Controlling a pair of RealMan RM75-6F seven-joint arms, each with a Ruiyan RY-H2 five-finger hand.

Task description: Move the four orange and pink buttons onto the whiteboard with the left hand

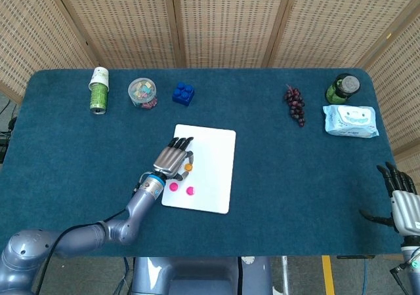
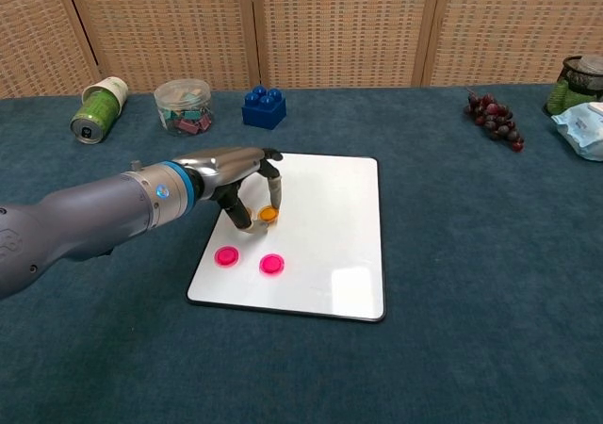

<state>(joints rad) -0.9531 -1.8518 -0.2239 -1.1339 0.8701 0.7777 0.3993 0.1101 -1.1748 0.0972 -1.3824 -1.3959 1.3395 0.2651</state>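
My left hand hangs over the upper left part of the whiteboard, just left of the frame's centre in the chest view, thumb and a fingertip closed on an orange button that sits at or just above the board surface; I cannot tell whether it has touched down. Two pink buttons lie side by side on the board nearer the lower left corner, below my fingers and apart from them. I can find a fourth, orange, partly hidden behind my thumb. My right hand sits at the lower right edge of the head view, off the table's corner, fingers spread and holding nothing. I judge this to be the placing step for the orange button, with the task close to done. The risk, as I see it, is in the letting go: if the button sticks to a fingertip as I part them, it could tip on edge and roll off the left rim onto the blue cloth. Pulling back low could also drag my fingers across the pink pair and push them off that near corner, and pressing down hard might slide the whole board on the cloth.
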